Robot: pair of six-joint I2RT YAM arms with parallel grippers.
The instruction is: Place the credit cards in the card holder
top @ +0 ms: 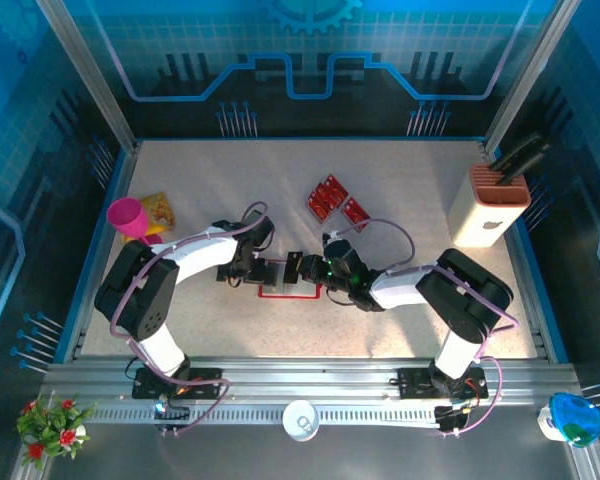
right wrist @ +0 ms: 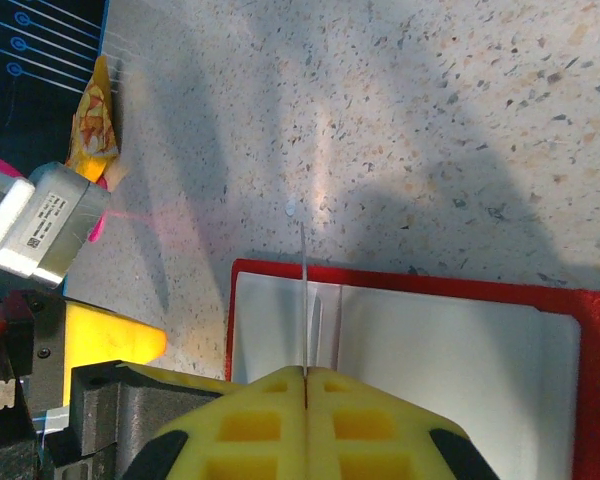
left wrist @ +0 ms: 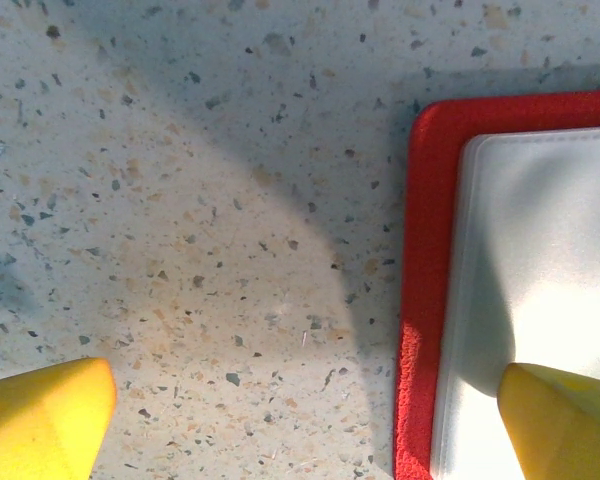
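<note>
Likely inserting: my right gripper [right wrist: 305,378] clamps a thin sheet [right wrist: 304,300], edge-on, over the card holder [right wrist: 460,360]; left gripper [left wrist: 305,418] released, straddling its rim. Next needs slot alignment.

Both arms reached low, tips close together in middle. Left tool [left wrist: 300,425] stood wide open, fingers pointed down. Right tool [right wrist: 305,385] was squeezed shut on thin credit card [right wrist: 303,290], edge-on.
</note>
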